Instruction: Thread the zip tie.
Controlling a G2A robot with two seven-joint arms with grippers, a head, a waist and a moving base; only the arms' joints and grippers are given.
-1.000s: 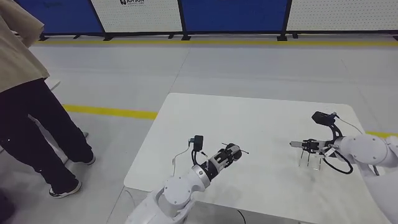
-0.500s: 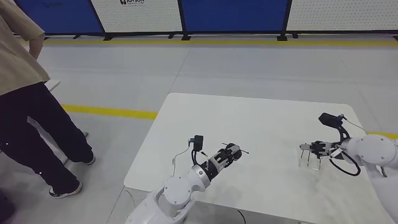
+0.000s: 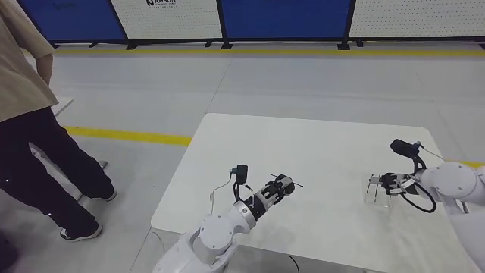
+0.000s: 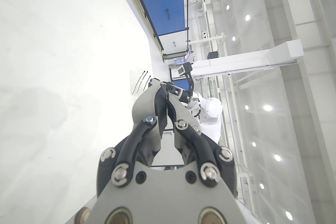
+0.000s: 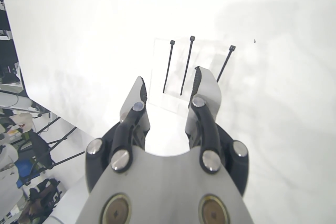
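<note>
Three black zip ties lie side by side near the table's right edge: two (image 5: 168,66) (image 5: 187,64) on a clear sheet (image 5: 157,70), the third (image 5: 225,63) just past its edge. My right gripper (image 5: 170,80) hovers open just above their tail ends, nothing between its fingers; the top view shows it (image 3: 377,181) over the clear sheet (image 3: 375,194). My left gripper (image 3: 286,184) is near the table's front, left of the middle, shut on a thin black zip tie (image 3: 298,185) that sticks out sideways. In the left wrist view its fingers (image 4: 162,104) are pressed together.
The white table (image 3: 303,152) is bare between the two arms. Its front edge runs close to the left arm. Behind the table is open floor with a yellow line (image 3: 129,134) and blue and white panels (image 3: 288,4).
My right gripper has shifted a little to the right and now sits over the clear sheet with the ties. The left arm has kept still.
</note>
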